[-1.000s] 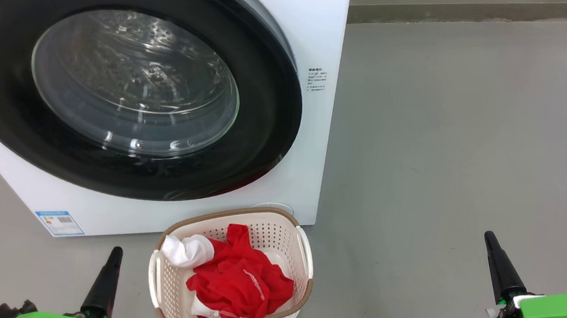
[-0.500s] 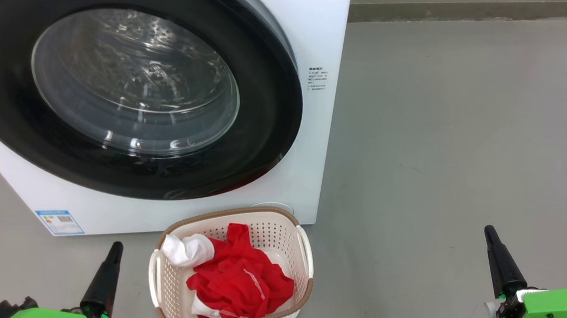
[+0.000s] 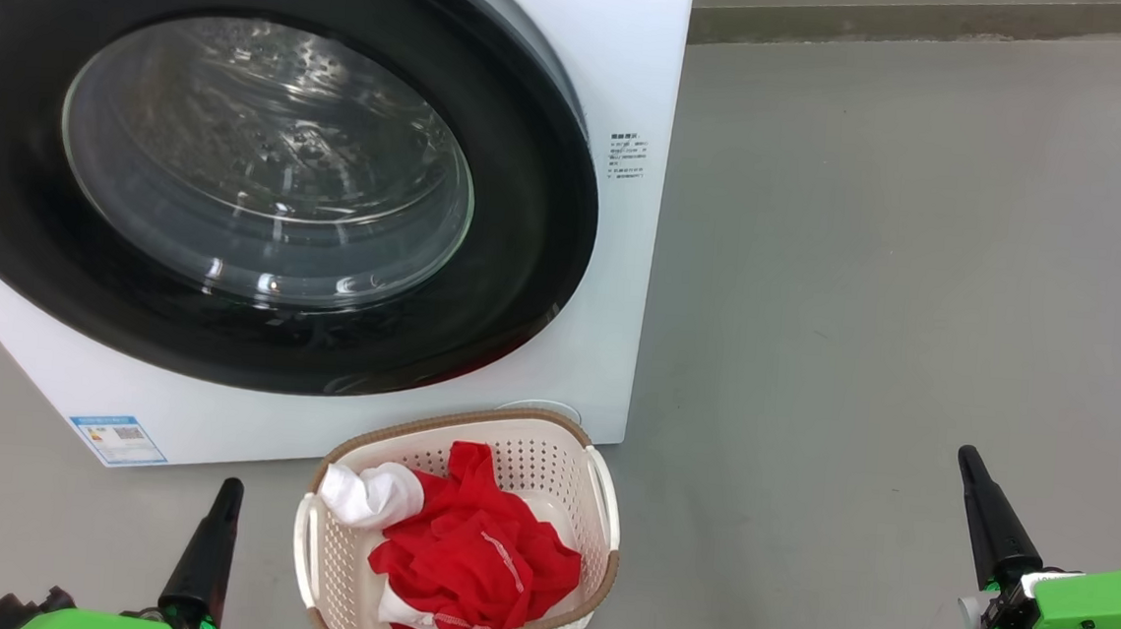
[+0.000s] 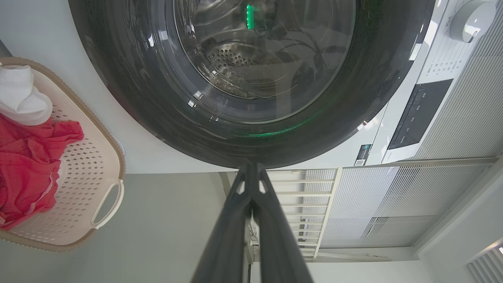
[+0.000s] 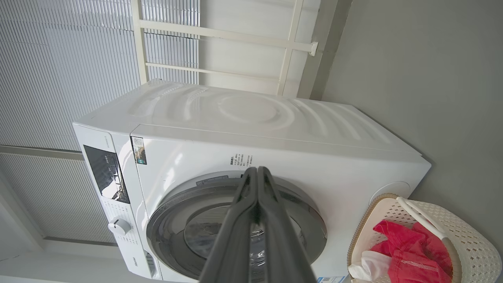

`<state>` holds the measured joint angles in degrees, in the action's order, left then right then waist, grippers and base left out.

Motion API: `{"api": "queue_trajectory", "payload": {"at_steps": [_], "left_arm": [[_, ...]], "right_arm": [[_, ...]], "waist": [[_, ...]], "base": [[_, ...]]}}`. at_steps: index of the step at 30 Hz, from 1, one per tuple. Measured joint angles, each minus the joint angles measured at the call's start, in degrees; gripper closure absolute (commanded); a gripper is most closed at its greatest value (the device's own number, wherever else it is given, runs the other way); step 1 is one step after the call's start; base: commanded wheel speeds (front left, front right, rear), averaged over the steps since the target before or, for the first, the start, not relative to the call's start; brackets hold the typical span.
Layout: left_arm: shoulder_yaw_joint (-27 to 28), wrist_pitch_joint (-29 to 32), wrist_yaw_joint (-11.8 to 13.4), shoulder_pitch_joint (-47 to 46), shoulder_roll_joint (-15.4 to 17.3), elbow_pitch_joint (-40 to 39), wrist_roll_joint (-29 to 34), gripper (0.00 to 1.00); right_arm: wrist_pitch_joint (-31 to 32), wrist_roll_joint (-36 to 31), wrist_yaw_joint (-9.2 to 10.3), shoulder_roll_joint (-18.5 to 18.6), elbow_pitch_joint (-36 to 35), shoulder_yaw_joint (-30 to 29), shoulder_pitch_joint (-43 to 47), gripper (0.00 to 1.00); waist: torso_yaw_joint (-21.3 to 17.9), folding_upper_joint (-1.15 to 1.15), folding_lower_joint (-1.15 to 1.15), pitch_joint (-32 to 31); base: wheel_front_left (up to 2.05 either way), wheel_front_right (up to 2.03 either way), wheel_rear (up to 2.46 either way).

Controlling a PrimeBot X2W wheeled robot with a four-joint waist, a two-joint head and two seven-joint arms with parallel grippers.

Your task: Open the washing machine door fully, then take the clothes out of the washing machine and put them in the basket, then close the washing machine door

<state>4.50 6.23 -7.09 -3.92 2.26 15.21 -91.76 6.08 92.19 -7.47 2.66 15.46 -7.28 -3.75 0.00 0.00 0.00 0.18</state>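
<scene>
The washing machine (image 3: pixel 626 82) (image 5: pixel 275 129) stands white at the upper left, its black-rimmed door (image 3: pixel 264 175) (image 4: pixel 251 86) (image 5: pixel 235 228) lying flush against the front. Through the glass I see bare steel drum. The red and white clothes (image 3: pixel 470 555) (image 4: pixel 27 165) (image 5: pixel 404 247) lie in the cream basket (image 3: pixel 344 586) (image 4: pixel 102 157) (image 5: pixel 463 236) on the floor before the machine. My left gripper (image 3: pixel 228 491) (image 4: pixel 251 167) is shut, low at the basket's left, holding nothing. My right gripper (image 3: pixel 967 459) (image 5: pixel 257 169) is shut too, far off to the right over bare floor.
Grey floor (image 3: pixel 898 279) spreads right of the machine up to a wall base (image 3: pixel 936 25). A control panel (image 4: pixel 416 114) and white dial (image 4: pixel 469 19) sit on the machine's front. White slatted panels and a railing (image 5: pixel 220 35) stand behind it.
Both grippers have edged slightly up the head view in the first half second and then held still. The door, basket and clothes have not moved.
</scene>
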Motion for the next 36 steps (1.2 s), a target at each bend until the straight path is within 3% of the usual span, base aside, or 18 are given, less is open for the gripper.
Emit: {"api": "queue_trajectory", "payload": {"at_steps": [36], "left_arm": [[0.0, 0.0, 0.0, -0.01, 0.0, 0.0, 0.0, 1.0]], "right_arm": [[0.05, -0.01, 0.0, -0.05, 0.0, -0.11, 0.0, 1.0]], "waist": [[0.0, 0.0, 0.0, 0.0]], "base": [[0.0, 0.0, 0.0]]}}
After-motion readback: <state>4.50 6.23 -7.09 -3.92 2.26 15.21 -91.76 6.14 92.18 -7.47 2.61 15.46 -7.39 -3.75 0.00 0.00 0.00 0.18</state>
